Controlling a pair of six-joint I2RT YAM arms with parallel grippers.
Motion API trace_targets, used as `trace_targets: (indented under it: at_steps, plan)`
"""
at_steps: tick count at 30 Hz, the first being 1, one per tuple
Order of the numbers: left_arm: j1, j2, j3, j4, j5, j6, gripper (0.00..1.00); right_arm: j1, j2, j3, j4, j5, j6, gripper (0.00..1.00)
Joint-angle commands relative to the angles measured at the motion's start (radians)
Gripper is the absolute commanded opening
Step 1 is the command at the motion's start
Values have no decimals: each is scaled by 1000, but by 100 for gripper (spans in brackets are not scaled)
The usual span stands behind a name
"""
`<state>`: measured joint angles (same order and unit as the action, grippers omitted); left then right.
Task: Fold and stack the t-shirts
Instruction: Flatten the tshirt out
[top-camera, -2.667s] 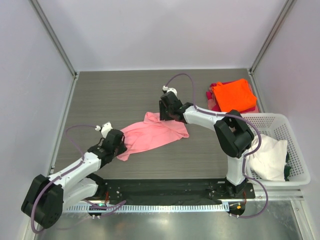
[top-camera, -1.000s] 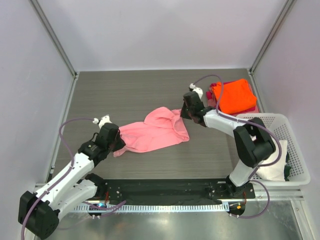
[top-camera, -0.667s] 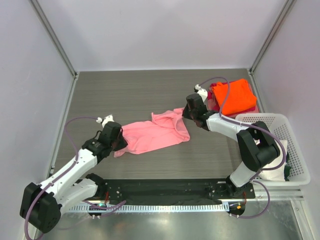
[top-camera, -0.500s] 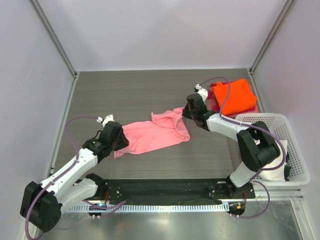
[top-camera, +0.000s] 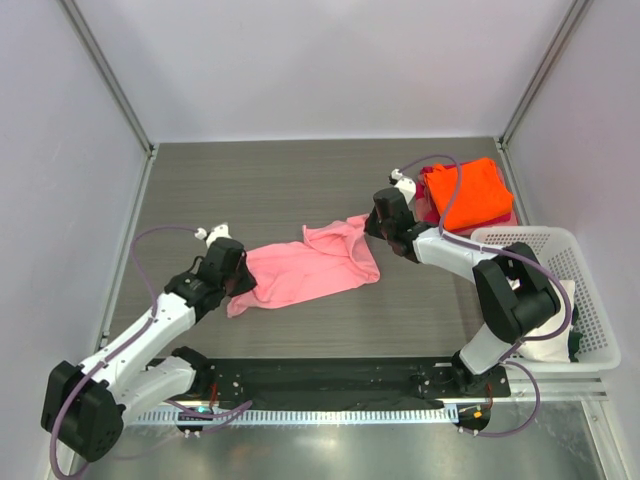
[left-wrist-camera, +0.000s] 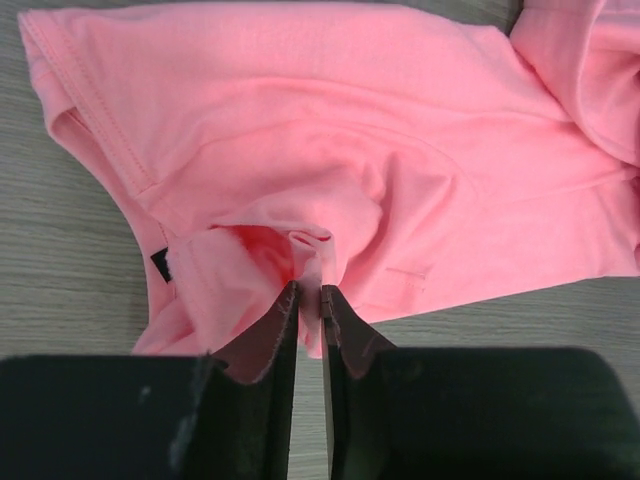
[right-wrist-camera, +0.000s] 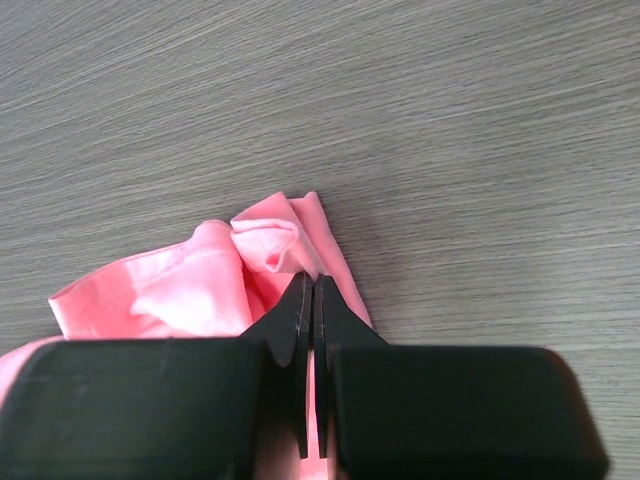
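Observation:
The light pink t-shirt (top-camera: 305, 265) lies stretched across the middle of the table. My left gripper (top-camera: 237, 276) is shut on its left end, with pink cloth pinched between the jaws (left-wrist-camera: 309, 290). My right gripper (top-camera: 372, 225) is shut on its right end, a bunched fold (right-wrist-camera: 275, 240) in front of the jaws (right-wrist-camera: 308, 278). The bright orange t-shirt (top-camera: 467, 190) lies folded on the magenta-red t-shirt (top-camera: 425, 205) at the back right. The cream-white t-shirt (top-camera: 532, 315) sits crumpled in the basket.
The white plastic lattice basket (top-camera: 590, 290) stands at the right edge of the table. The enclosure walls ring the dark wood-grain table (top-camera: 250, 190). The arm bases sit on a black plate (top-camera: 330, 380) at the near edge.
My right gripper has moved toward the back right and closed on the shirt's right end, near the orange stack. My left gripper has held the left end and shifted slightly. The shirt is stretched out wider.

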<state>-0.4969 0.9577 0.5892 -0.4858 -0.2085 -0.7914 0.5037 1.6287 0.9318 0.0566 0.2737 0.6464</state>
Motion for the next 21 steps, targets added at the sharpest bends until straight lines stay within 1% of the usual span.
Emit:
trace_targets:
  at_steps: [1, 5, 6, 7, 12, 13, 14, 15, 16, 18, 21]
  plan:
    - [3, -7, 67, -8, 0, 35, 14, 1, -33, -1, 55, 18, -2, 1]
    - [3, -16, 112, -54, -11, 53, 13, 2, -30, 1, 55, 19, -5, 1]
    - [3, -16, 127, -66, -11, 61, 3, 2, -29, 1, 55, 21, -5, 1]
    - [3, -16, 132, -71, -9, 64, 0, 2, -29, 2, 55, 21, -5, 1]
    - [3, -7, 118, -66, 15, 54, 0, 1, -30, -1, 55, 25, -7, 1]
    - [3, -5, 116, -66, 18, 54, 1, -1, -33, -1, 55, 24, -7, 1]
    - [3, -5, 113, -71, 18, 52, 21, -2, -33, -1, 55, 19, -7, 1]
    - [3, -4, 112, -83, 20, 49, 28, -4, -33, -1, 55, 16, -8, 2]
    - [4, -7, 103, -85, 26, 49, 31, -4, -29, -1, 55, 16, -7, 2]
    - [3, -17, 87, -86, 47, 47, 31, -4, -29, 2, 55, 15, -7, 2]
    - [3, -34, 46, -91, 43, 34, 31, -4, -26, 1, 55, 13, -5, 2]
